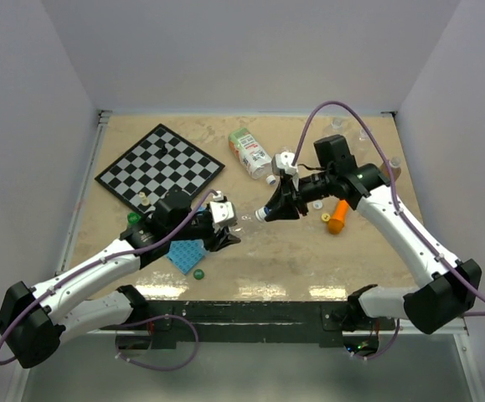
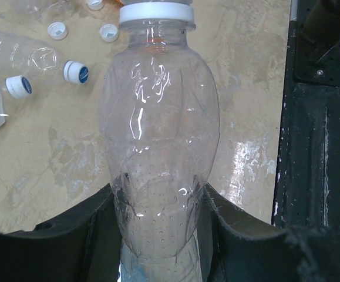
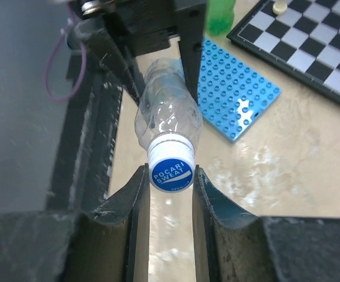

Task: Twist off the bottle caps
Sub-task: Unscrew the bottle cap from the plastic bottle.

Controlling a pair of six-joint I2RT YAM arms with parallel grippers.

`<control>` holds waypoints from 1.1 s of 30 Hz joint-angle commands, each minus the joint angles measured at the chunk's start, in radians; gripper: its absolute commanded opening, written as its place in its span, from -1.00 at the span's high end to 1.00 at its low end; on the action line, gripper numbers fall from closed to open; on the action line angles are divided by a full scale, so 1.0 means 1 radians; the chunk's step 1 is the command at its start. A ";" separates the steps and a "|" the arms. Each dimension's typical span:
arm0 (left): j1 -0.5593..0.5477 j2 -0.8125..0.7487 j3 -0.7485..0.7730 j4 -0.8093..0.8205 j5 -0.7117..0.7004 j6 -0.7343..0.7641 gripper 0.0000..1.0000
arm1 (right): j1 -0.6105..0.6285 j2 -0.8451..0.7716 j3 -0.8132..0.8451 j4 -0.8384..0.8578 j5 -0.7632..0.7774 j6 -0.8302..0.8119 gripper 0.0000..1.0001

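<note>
Held above the near middle of the table (image 1: 309,260), between the two arms: a clear bottle (image 2: 158,117), tilted neck up, base to the left, neck to the right. Pinched low on its body by the left gripper (image 2: 158,200), jaws part closed and pressed against both sides of the dimpled lower section, dark fingers (image 2: 93,229) hugging the plastic with no gap visible. On the neck, at the right end, a white cap (image 3: 171,170) with a blue top printed POCARI SWEAT, seated on the bottle and facing the right wrist camera. Closed tight on that cap: the right gripper (image 3: 168,176), one finger touching each side of the rim, cap right at the fingertips (image 3: 140,188) rather than deep between the jaws. From above, both grippers nose to nose, only the short bottle between them.

Below and left of the bottle, flat on the table, a blue studded plate (image 1: 188,254); just near of it, a loose green cap (image 1: 198,273). At far left, a chessboard (image 1: 160,167). At far middle, a labelled bottle (image 1: 250,153) on its side. Just right of the right gripper, an orange carrot toy (image 1: 337,218). In the left wrist view, beyond the held bottle, three loose white caps (image 2: 57,29) on the table and, beside them, more clear bottles lying down with caps on
</note>
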 commanded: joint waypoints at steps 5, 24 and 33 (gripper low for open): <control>0.005 -0.012 0.015 0.041 0.006 -0.012 0.96 | 0.003 -0.048 0.076 -0.317 0.149 -1.076 1.00; 0.005 -0.012 0.017 0.042 0.010 -0.012 0.96 | 0.000 -0.174 -0.068 -0.074 0.053 -1.020 0.98; 0.005 -0.015 0.017 0.041 0.009 -0.014 0.96 | -0.023 -0.233 -0.105 0.048 0.032 -0.742 -0.06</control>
